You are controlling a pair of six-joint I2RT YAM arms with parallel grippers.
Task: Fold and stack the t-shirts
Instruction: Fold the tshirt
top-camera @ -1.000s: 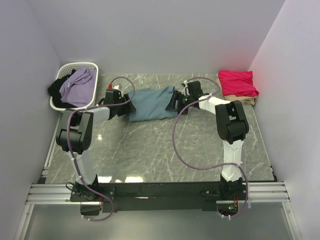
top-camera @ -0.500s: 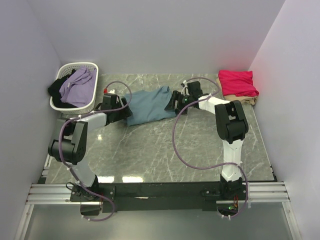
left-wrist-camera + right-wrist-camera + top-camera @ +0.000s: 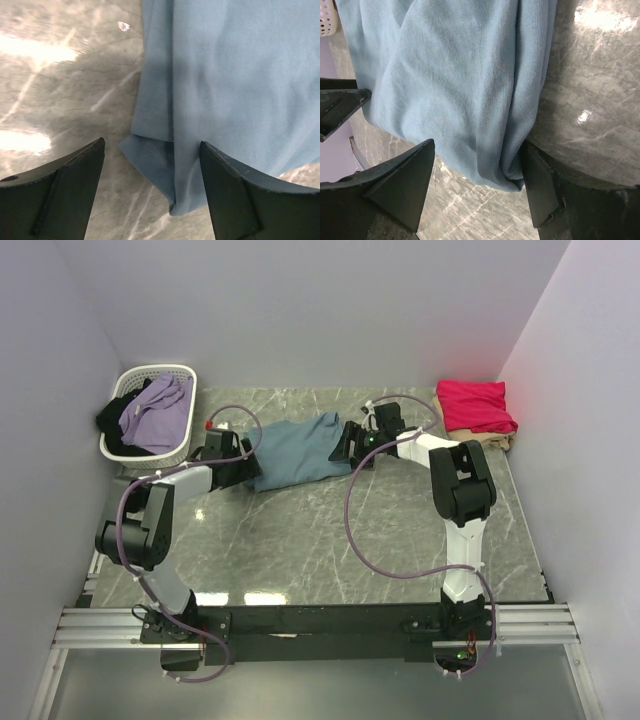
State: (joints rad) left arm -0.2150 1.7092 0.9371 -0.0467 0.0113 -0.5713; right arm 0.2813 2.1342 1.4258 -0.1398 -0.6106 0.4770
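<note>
A dusty teal-blue t-shirt (image 3: 300, 448) lies loosely folded at the back middle of the marble table (image 3: 330, 540). At the shirt's left end my left gripper (image 3: 245, 455) is open. In the left wrist view the shirt's folded corner (image 3: 165, 165) lies on the table between the spread fingers of this gripper (image 3: 152, 142), untouched by the left one. My right gripper (image 3: 345, 445) is open at the shirt's right end. The bunched edge (image 3: 520, 165) sits between its jaws (image 3: 477, 142), against the right finger. A crimson-pink t-shirt (image 3: 475, 405) rests on a beige one (image 3: 503, 443) at the back right.
A white slatted basket (image 3: 160, 370) at the back left holds a lavender garment (image 3: 155, 412) and dark cloth. Purple cables (image 3: 370, 550) loop over the table from both arms. Walls close in the left, back and right sides.
My left gripper has opened wider at the teal-blue shirt's left end, and that arm's elbow has swung left. The right arm has stayed put.
</note>
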